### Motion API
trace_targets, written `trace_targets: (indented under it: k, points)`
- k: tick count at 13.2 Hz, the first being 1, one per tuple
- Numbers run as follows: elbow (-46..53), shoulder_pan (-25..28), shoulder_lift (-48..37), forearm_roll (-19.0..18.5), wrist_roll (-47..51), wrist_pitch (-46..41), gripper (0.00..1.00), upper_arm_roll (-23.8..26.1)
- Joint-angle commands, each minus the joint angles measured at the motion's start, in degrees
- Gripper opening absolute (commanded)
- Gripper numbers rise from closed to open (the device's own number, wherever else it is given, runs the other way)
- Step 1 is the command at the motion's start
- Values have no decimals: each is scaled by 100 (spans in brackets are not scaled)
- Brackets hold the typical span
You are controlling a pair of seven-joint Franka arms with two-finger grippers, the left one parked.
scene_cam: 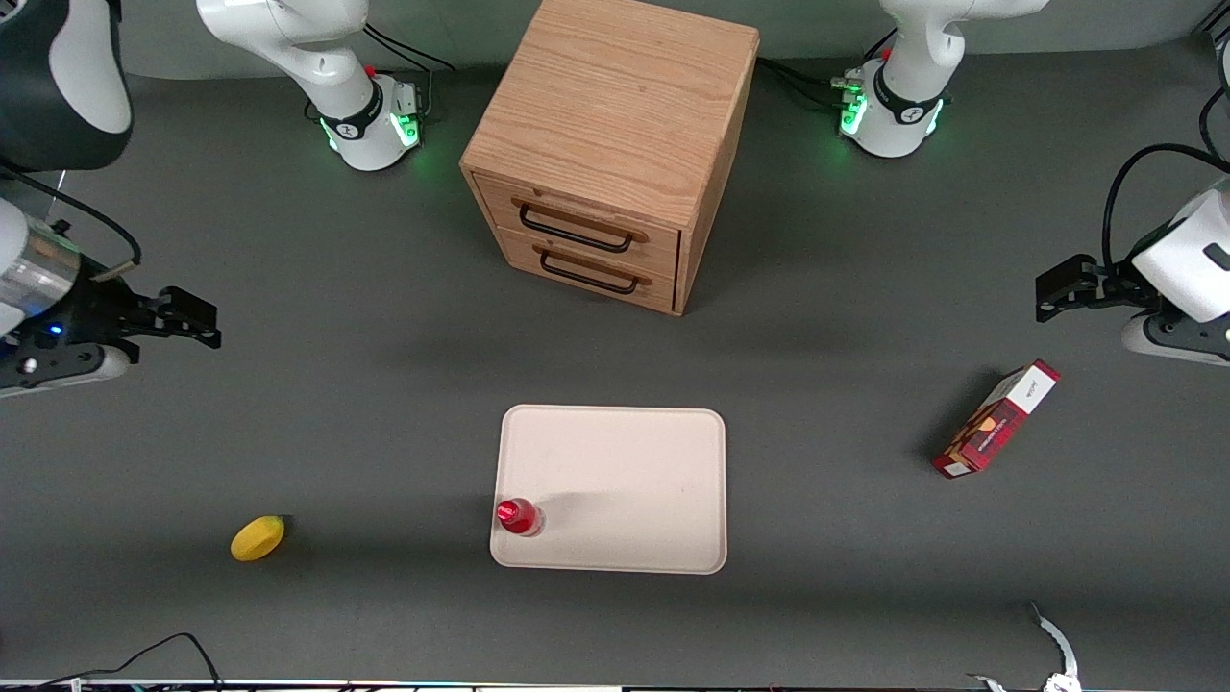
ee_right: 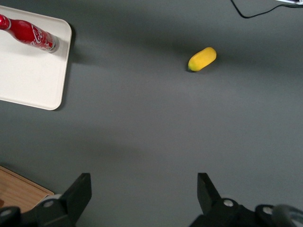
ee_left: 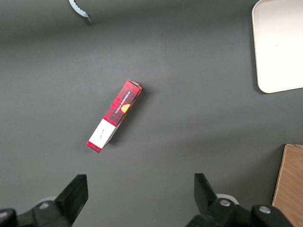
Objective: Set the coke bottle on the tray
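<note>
The coke bottle [scene_cam: 519, 516], small and red with a red cap, stands upright on the cream-beige tray [scene_cam: 625, 471], at the tray's corner nearest the front camera on the working arm's side. It also shows in the right wrist view [ee_right: 29, 33] on the tray [ee_right: 23, 80]. My gripper [scene_cam: 197, 322] is open and empty, well away from the tray, high over bare table toward the working arm's end. In the right wrist view its fingers [ee_right: 80, 191] stand wide apart with only grey table between them [ee_right: 144, 189].
A yellow lemon [scene_cam: 258, 537] lies on the table toward the working arm's end, also in the right wrist view [ee_right: 202, 59]. A wooden drawer cabinet [scene_cam: 615, 144] stands farther from the camera than the tray. A red carton [scene_cam: 996, 420] lies toward the parked arm's end.
</note>
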Motion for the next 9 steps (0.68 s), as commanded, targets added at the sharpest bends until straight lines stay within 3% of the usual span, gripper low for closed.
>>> trace_targets:
  k: [1, 5, 9]
  points:
    - [206, 24, -52, 60, 3, -346, 100, 58]
    - [576, -45, -34, 77, 205, -1005, 100, 58]
    - [594, -300, 1, 77, 311, -1016, 100, 294]
